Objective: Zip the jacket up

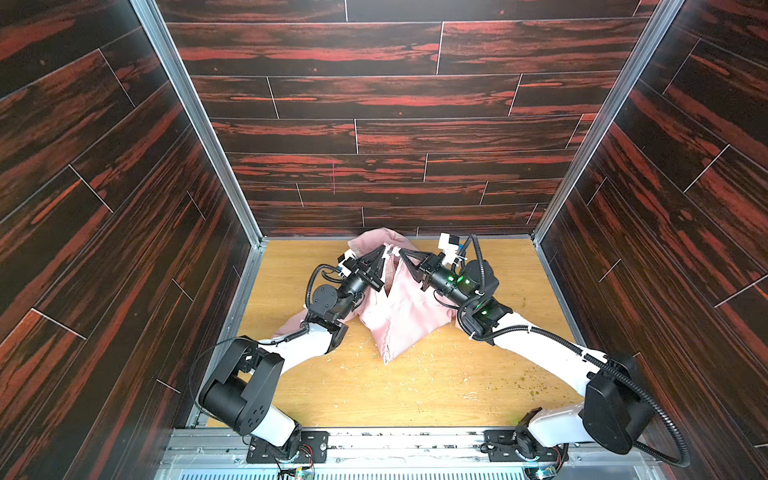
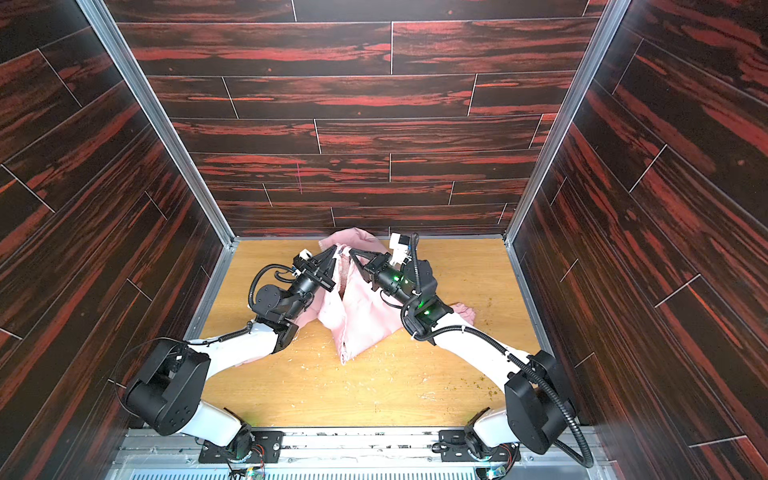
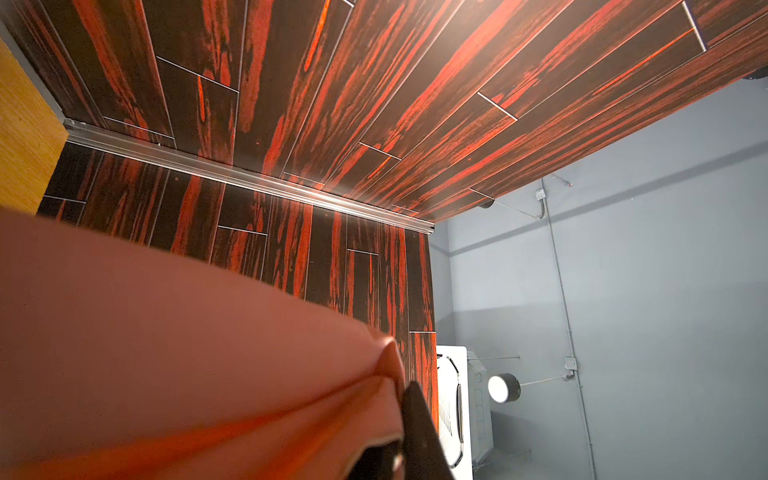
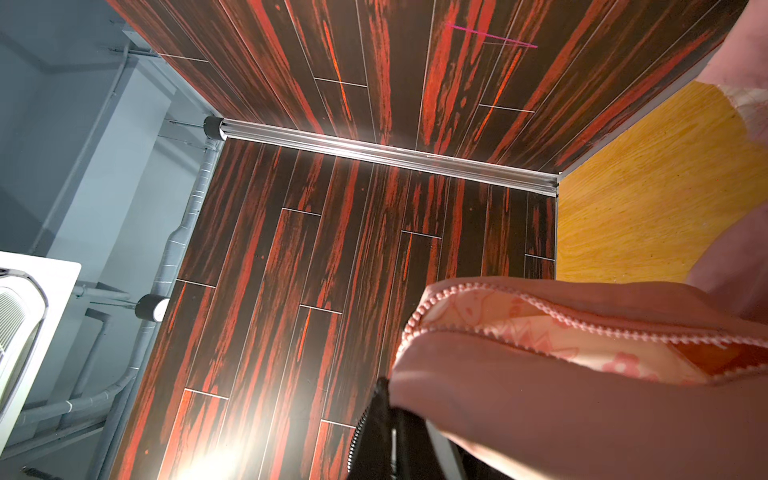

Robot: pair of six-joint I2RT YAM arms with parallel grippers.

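Note:
The light-pink jacket (image 1: 405, 318) (image 2: 359, 320) is held up off the wooden table (image 1: 415, 399) by its top edge, with its hem hanging down to the table. Both grippers meet at that top edge in both top views. My left gripper (image 1: 384, 249) (image 2: 335, 248) is shut on the jacket's fabric (image 3: 166, 353), which hides most of its fingers (image 3: 419, 432). My right gripper (image 1: 401, 252) (image 2: 351, 252) is shut on the other front edge (image 4: 582, 415), just under the pink zipper teeth (image 4: 540, 314). The front gapes open in a V (image 1: 389, 291) below the grippers.
A sleeve (image 2: 464, 309) lies on the table behind the right arm; another sleeve (image 1: 291, 328) runs under the left arm. Pale crumbs and dark specks (image 1: 536, 388) are scattered over the table. Dark wood-patterned walls (image 1: 374, 137) close in the back and both sides.

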